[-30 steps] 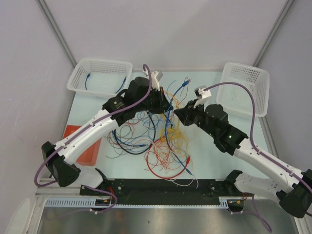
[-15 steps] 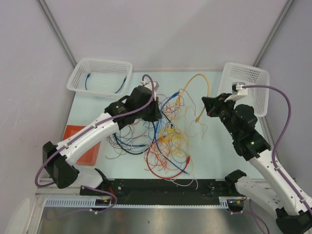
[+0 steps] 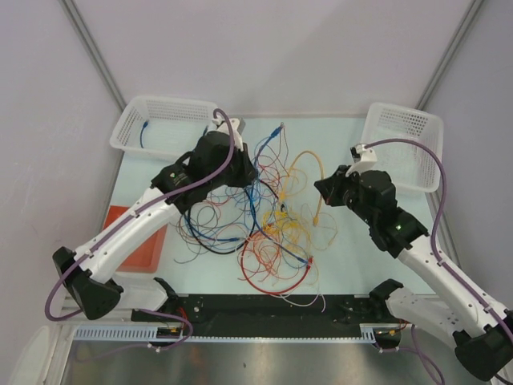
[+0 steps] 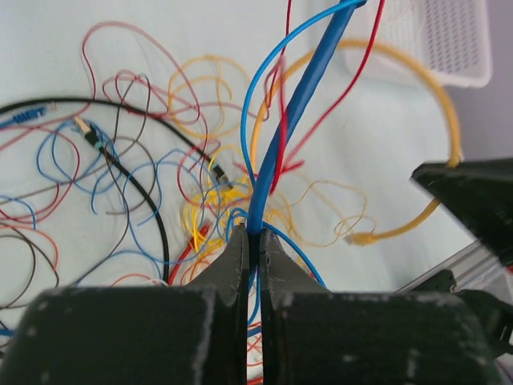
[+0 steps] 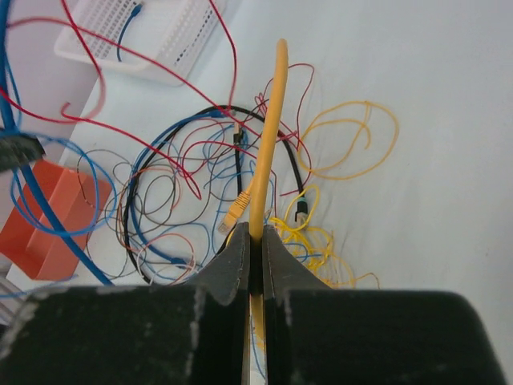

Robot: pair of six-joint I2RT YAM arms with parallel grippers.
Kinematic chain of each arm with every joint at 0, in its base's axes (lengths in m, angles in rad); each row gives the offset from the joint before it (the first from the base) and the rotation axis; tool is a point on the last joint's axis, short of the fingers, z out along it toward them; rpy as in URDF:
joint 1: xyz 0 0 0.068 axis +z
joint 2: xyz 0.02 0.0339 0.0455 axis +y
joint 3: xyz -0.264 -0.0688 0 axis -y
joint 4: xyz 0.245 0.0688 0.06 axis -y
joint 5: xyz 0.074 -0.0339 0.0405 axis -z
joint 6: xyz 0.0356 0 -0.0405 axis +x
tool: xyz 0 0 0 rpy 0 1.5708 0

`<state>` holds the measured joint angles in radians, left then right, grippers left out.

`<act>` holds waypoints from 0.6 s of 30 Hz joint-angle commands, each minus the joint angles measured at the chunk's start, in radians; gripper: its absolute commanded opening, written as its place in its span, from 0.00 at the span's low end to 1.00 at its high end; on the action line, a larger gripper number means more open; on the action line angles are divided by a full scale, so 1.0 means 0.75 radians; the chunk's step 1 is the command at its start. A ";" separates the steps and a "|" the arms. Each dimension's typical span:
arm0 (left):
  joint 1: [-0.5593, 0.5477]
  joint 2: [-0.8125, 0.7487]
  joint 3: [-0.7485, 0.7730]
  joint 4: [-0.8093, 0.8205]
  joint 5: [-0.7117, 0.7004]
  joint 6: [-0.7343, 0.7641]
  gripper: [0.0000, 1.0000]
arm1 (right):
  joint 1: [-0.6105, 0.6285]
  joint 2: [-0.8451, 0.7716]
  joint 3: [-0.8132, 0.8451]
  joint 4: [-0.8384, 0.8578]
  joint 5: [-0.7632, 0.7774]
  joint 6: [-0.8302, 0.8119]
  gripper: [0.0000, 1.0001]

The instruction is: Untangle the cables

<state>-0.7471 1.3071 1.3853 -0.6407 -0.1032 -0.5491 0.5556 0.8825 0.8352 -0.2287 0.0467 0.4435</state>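
The cables (image 3: 264, 233) lie in a loose tangle of red, blue, yellow, orange and black wires on the middle of the table. My left gripper (image 3: 248, 164) is shut on a thick blue cable (image 4: 296, 112), which rises from its jaws (image 4: 253, 241) above the tangle. My right gripper (image 3: 321, 186) is shut on a thick yellow cable (image 5: 272, 120) held above the table. That cable arches over the pile (image 3: 309, 156), and its plug tip (image 5: 234, 210) hangs free. The two grippers face each other across the tangle.
A white basket (image 3: 164, 124) at the back left holds a blue cable (image 3: 144, 130). A second white basket (image 3: 405, 144) stands at the back right. An orange-red tray (image 3: 140, 241) lies at the left edge. A black rail (image 3: 264, 309) runs along the near edge.
My right gripper pulled the yellow cable out of the pile to the right, then came back a little. My left gripper moved back and left with the blue cable.
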 commanded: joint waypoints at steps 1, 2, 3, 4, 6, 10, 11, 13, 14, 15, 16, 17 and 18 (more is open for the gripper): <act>0.010 -0.062 0.126 0.065 -0.103 0.002 0.00 | 0.063 -0.039 0.003 -0.030 0.042 -0.015 0.00; 0.010 -0.058 0.141 0.057 -0.122 0.014 0.00 | 0.071 -0.050 0.003 -0.041 0.048 -0.019 0.00; 0.010 -0.053 0.173 0.044 -0.142 0.037 0.00 | 0.075 -0.080 0.003 -0.041 0.052 -0.021 0.00; 0.016 -0.049 0.186 0.018 -0.179 0.051 0.00 | 0.077 -0.101 0.005 -0.027 0.054 -0.023 0.00; 0.027 -0.025 0.217 -0.041 -0.222 0.088 0.01 | 0.077 -0.166 0.025 -0.018 0.058 -0.023 0.00; 0.070 -0.012 0.188 -0.076 -0.261 0.100 0.01 | 0.079 -0.213 0.162 -0.067 0.056 -0.051 0.00; 0.078 -0.021 0.150 -0.070 -0.265 0.100 0.01 | 0.079 -0.219 0.189 -0.073 0.054 -0.053 0.00; 0.084 -0.041 0.110 -0.046 -0.265 0.098 0.01 | 0.079 -0.238 0.260 -0.082 0.028 -0.062 0.00; 0.090 -0.043 0.084 -0.042 -0.257 0.092 0.01 | 0.079 -0.240 0.281 -0.080 0.022 -0.062 0.00; 0.092 -0.043 0.076 -0.042 -0.251 0.088 0.00 | 0.079 -0.244 0.304 -0.082 0.011 -0.060 0.00; 0.092 -0.043 0.069 -0.038 -0.245 0.086 0.00 | 0.079 -0.246 0.336 -0.082 -0.009 -0.057 0.00; 0.092 -0.043 0.063 -0.035 -0.233 0.078 0.00 | 0.081 -0.240 0.349 -0.086 -0.015 -0.062 0.00; 0.092 -0.045 0.061 -0.033 -0.229 0.076 0.00 | 0.079 -0.236 0.359 -0.090 -0.017 -0.066 0.00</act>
<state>-0.6834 1.2999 1.4448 -0.6811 -0.2768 -0.4961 0.6117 0.7139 1.0256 -0.3088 0.0628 0.4168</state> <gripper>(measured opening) 0.025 0.039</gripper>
